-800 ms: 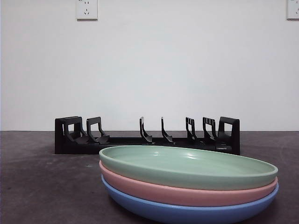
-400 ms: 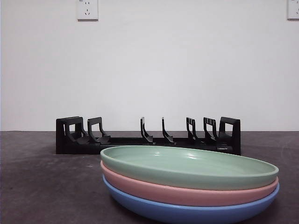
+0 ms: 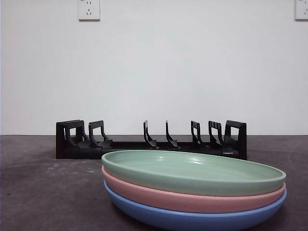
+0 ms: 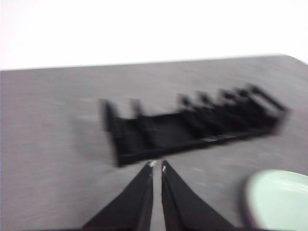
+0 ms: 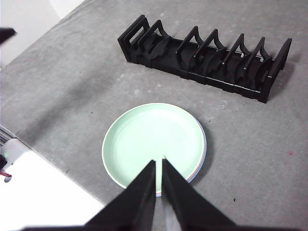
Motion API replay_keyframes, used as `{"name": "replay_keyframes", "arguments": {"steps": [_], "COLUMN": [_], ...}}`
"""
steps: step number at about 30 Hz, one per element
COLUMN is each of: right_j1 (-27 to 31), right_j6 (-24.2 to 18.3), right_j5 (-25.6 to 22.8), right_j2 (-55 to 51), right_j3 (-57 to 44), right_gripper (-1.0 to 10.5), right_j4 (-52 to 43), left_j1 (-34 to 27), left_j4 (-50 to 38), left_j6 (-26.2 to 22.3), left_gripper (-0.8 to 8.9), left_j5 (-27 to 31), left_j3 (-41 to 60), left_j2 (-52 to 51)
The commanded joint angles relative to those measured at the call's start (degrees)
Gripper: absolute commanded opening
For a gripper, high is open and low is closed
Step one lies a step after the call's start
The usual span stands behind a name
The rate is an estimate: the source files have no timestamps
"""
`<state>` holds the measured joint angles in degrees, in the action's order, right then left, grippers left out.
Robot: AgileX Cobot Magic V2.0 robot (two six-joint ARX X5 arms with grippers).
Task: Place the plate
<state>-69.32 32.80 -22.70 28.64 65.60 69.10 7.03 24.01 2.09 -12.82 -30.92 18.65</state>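
Three plates lie stacked near the front: a green plate [image 3: 192, 171] on top, a pink plate [image 3: 187, 198] under it, a blue plate [image 3: 192, 219] at the bottom. The green plate also shows in the right wrist view [image 5: 154, 142] and at the edge of the left wrist view [image 4: 281, 199]. An empty black plate rack [image 3: 151, 142] stands behind them. My right gripper [image 5: 158, 161] is shut and hangs high above the green plate. My left gripper [image 4: 157, 165] is shut, above the table in front of the rack [image 4: 192, 127]; its view is blurred. No arm shows in the front view.
The dark grey table [image 3: 43, 192] runs back to a white wall with two sockets [image 3: 89, 8]. In the right wrist view the table's edge [image 5: 57, 168] lies near the plates, with a white surface below it.
The plates and rack stay in place across the front frames, apart from a slight shift of the whole picture. No arm has come into the front view.
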Motion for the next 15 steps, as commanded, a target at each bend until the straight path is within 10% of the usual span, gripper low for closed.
{"name": "replay_keyframes", "arguments": {"steps": [1,15], "right_j1": [-0.68,-0.68], "right_j6": [-0.46,-0.46], "right_j5": [-0.28,-0.28], "right_j2": [0.35,0.35], "right_j3": [0.87,0.87], "right_gripper": [0.2,0.2], "right_j4": [-0.46,-0.46], "left_j1": [-2.38,-5.42], "left_j4": [-8.15,-13.42], "left_j6": [-1.09,0.07], "left_gripper": [0.26,0.26], "left_j5": [4.5,11.63], "left_j3": [10.19,28.02], "left_j2": [-5.57,-18.49]}}
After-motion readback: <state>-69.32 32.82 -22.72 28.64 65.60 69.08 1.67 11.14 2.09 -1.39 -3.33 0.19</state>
